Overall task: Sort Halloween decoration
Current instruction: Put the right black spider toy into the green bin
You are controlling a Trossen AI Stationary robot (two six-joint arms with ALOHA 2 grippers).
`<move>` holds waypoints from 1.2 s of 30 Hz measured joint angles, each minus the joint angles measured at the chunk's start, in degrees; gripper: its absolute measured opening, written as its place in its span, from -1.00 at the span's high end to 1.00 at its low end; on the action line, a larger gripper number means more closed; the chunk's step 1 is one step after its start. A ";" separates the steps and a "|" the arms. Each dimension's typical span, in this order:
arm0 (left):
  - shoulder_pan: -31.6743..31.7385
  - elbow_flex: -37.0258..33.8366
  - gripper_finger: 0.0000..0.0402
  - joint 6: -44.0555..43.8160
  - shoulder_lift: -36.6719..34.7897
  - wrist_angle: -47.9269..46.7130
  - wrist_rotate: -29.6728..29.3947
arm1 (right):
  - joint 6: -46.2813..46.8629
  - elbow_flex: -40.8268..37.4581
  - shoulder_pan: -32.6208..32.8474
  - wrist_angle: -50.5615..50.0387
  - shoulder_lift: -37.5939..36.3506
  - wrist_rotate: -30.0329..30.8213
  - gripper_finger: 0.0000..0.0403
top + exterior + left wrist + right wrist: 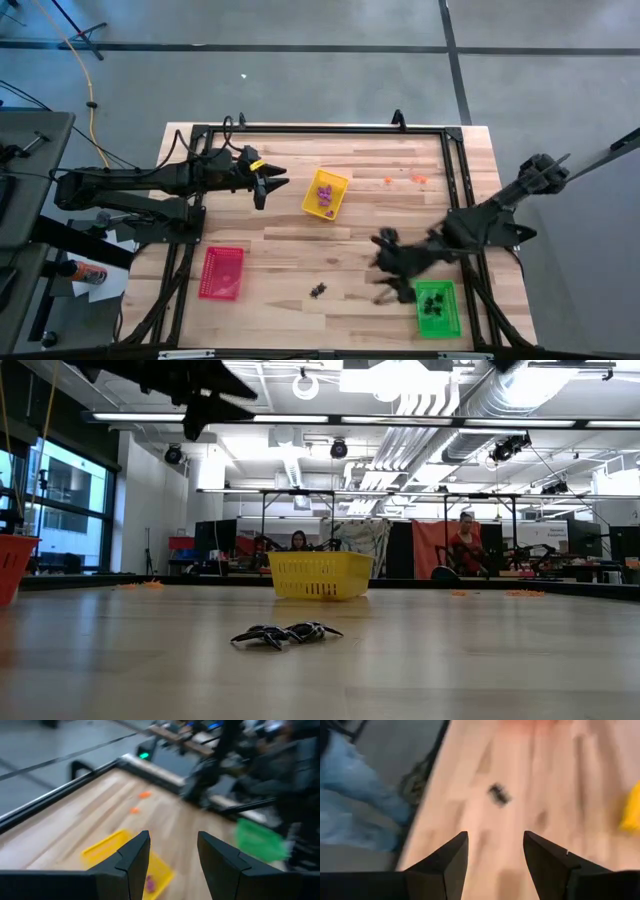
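Observation:
The Halloween decoration lies in small groups. Black trinkets [319, 290] [285, 633] [499, 795] lie loose on the wood near the front edge. Orange trinkets [388, 180] [145, 795] lie near the far edge. Purple ones [325, 192] sit in the yellow tray [338, 205], and black ones [432, 303] in the green tray [448, 322]. My left gripper [270, 180] [172, 837] hovers open, left of the yellow tray. My right gripper [383, 268] [495, 837] hangs open above the table, just left of the green tray, with nothing between its fingers.
A red tray [221, 272] [12, 565] sits at the front left. A black frame [320, 129] runs along the table's edges. Bare wood lies between the trays. People sit in the room beyond the table [298, 541].

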 joint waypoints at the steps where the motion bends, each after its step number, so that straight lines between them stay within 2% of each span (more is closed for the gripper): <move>1: -0.15 0.01 0.22 0.00 0.00 1.67 1.56 | -3.27 0.97 -1.64 -0.14 1.27 -0.13 0.09; 6: -3.37 0.17 0.22 1.20 -0.02 7.53 5.60 | -14.07 6.16 -7.16 -0.39 8.74 -0.68 0.09; 10: -8.96 1.73 0.22 4.99 -0.02 3.55 5.23 | -18.07 10.56 -8.87 -1.07 14.06 -1.14 0.09; 17: -16.21 3.85 0.22 7.17 -0.58 -0.48 0.97 | -21.03 17.88 -9.32 -4.08 22.62 -10.02 0.09; 21: -17.06 3.91 0.22 7.13 -0.72 -0.55 0.79 | -21.98 20.10 -9.30 -3.30 27.95 -13.51 0.09; 26: -16.91 3.91 0.22 7.11 -0.81 -0.28 -0.24 | -27.84 20.52 -9.30 0.49 34.63 -17.23 0.09; 31: -16.86 3.91 0.22 5.27 -0.81 2.78 -5.21 | -34.40 20.51 -9.50 4.76 40.02 -16.76 0.09; 36: -16.86 3.89 0.22 3.10 -0.83 5.73 -7.27 | -35.04 20.53 -9.91 7.61 43.31 -15.49 0.09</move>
